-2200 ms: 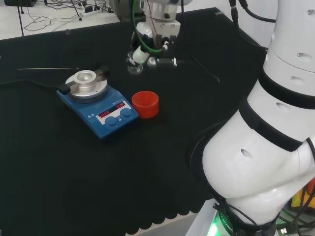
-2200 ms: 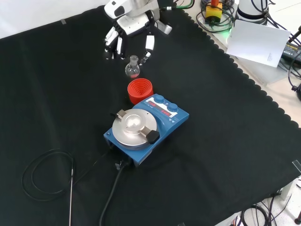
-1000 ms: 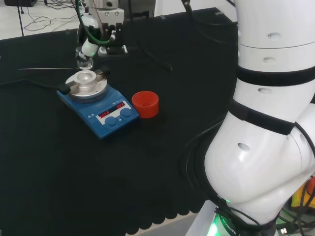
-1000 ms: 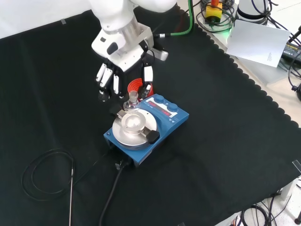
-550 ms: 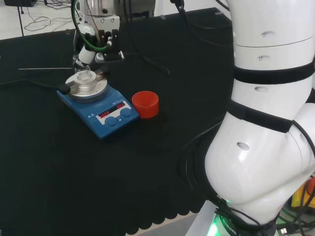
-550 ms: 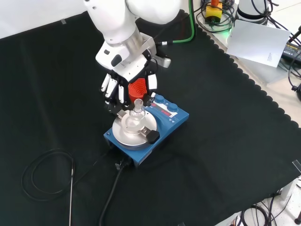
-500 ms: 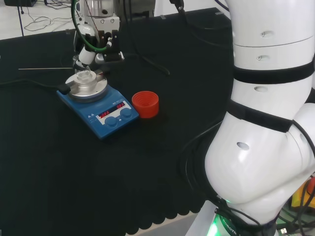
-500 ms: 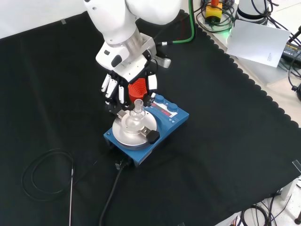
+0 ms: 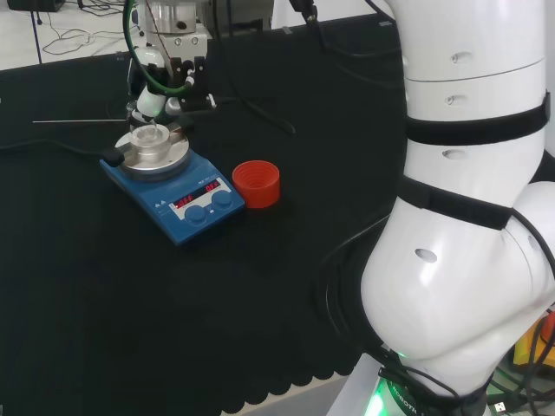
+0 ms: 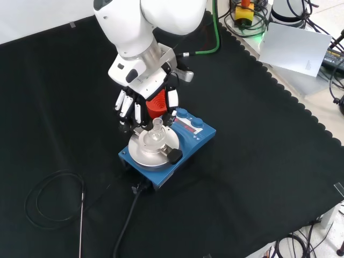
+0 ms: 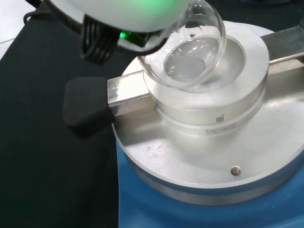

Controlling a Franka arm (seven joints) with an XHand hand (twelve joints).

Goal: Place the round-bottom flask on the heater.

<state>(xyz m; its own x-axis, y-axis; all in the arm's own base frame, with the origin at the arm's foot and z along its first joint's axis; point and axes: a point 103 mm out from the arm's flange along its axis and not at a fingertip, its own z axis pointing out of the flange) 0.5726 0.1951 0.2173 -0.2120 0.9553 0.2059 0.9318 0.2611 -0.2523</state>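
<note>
Cloth (image 10: 258, 161) of black colour covers the bench; on it, in the front view, stands the blue heater (image 10: 189, 141) with a round metal block (image 10: 145, 153) on top, and a black cable (image 10: 124, 228) runs from it toward the view's bottom; a red ring (image 9: 257, 184) stands just beside the heater, to its right in the head view.

Above the block hangs the hand (image 10: 141, 97), coming from the view's top in the front view; its fingers (image 10: 171, 100) point down around the neck of the flask (image 10: 156, 133) and seem curled on it, so I judge that the hand is grasping the flask; the exact contact is hard to see, because the glass is clear.

In the wrist view the flask's round bottom (image 11: 189, 54) is over the hollow of the block (image 11: 209, 90) and seems to rest in it or just above it, a little tilted; I cannot tell if it touches fully.

The step in hand is, in my judgement, the last part of the placing: seating the flask in the hollow; the task is almost done but the release is not yet done.

The next move calls for bringing the flask upright and settled in the hollow, then opening the fingers without pushing the neck aside, and lifting the hand straight up; a round bottom can roll if it is let go while tilted.
</note>
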